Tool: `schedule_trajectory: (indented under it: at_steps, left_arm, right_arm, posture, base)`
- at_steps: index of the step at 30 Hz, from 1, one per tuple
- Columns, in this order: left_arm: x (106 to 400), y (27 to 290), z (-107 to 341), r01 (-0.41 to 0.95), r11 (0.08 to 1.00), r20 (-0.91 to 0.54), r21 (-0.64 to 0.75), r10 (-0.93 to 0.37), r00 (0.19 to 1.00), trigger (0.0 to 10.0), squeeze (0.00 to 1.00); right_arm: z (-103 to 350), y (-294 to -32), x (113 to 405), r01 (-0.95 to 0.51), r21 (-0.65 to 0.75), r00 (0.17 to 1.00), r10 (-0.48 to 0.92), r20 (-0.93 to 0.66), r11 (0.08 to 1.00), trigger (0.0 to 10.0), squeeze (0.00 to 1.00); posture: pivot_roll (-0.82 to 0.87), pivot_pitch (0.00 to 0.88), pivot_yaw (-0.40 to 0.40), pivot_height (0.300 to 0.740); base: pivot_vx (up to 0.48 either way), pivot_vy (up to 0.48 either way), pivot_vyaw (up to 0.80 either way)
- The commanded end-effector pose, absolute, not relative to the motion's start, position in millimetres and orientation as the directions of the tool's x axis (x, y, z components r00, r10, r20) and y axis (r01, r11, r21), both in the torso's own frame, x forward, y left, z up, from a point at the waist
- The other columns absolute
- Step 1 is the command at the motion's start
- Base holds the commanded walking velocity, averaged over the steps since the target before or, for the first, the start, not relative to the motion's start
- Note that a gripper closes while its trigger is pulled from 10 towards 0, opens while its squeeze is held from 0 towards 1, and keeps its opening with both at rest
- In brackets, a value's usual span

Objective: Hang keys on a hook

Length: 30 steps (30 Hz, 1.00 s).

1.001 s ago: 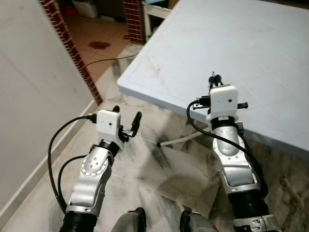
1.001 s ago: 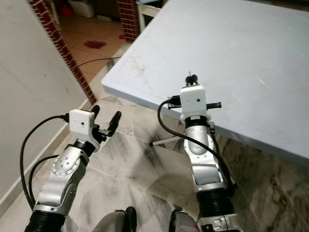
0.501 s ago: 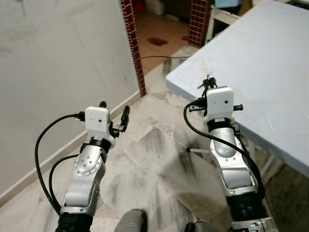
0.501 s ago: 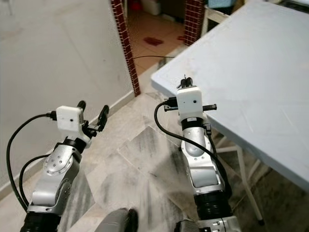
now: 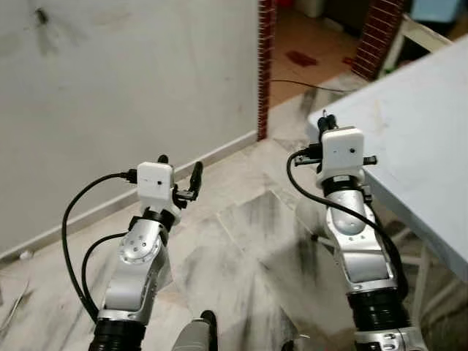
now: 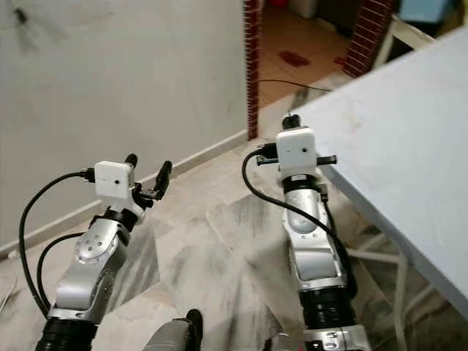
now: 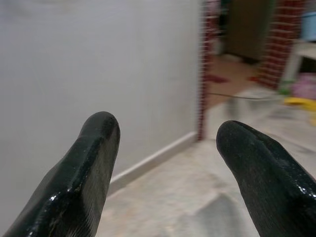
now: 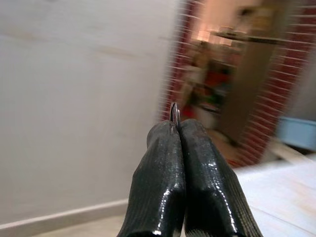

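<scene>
Both arms raised forward at about chest height, forearms angled up and away from the body, over a marbled tile floor (image 5: 241, 248).

Right gripper (image 8: 178, 129): the two black fingers (image 8: 158, 177) are pressed flat together along their length. A thin metal ring (image 8: 174, 112) pokes out at the tips, pinched between them (the key ring, presumably; the keys themselves cannot be made out). In the head views this gripper sits beside the corner of the pale blue table (image 5: 431, 146), fingers pointing ahead toward the brick-edged doorway (image 5: 267, 66). White camera block on the wrist, black cable looping down along the silver forearm.

Left gripper (image 7: 165, 138): fingers spread well apart, nothing between them. It points toward the plain white wall (image 5: 131, 88) and its skirting, held lower and further from the table than the other gripper. Forearm tilted slightly inward, cable arcing out on the outer side.

Beyond the doorway: orange-brown floor, brick pillars, a dark cable lying across the threshold. Right wrist view blurred in the background.
</scene>
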<state>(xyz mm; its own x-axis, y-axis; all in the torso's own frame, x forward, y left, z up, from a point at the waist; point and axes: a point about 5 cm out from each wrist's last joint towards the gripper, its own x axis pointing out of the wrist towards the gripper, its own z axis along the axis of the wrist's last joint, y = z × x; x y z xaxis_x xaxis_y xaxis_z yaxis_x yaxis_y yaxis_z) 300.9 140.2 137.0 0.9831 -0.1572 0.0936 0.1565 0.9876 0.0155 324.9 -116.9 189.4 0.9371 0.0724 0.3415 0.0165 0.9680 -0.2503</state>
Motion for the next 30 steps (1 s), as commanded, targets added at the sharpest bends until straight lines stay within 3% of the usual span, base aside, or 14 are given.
schedule_trajectory:
  at_steps: [1, 30]
  left_arm:
    - [298.9, 140.8, 133.0, 0.143, 0.990, 0.082, 0.017, -0.144, 0.986, 10.0, 0.00]
    - [298.8, 138.4, 126.7, 0.109, 0.994, 0.081, 0.011, -0.110, 0.991, 10.0, 0.00]
  right_arm:
    - [194.6, -119.0, 322.6, 0.016, -0.244, 0.930, 0.075, 0.359, 0.970, 10.0, 0.00]
    - [197.9, -120.2, 326.2, -0.027, -0.246, 0.930, 0.114, 0.348, 0.969, 10.0, 0.00]
  posture:
    - [-0.02, 0.164, 0.071, 0.740]
    - [-0.03, 0.160, 0.033, 0.740]
  base:
    - [0.000, 0.000, 0.80]
    - [0.000, 0.000, 0.80]
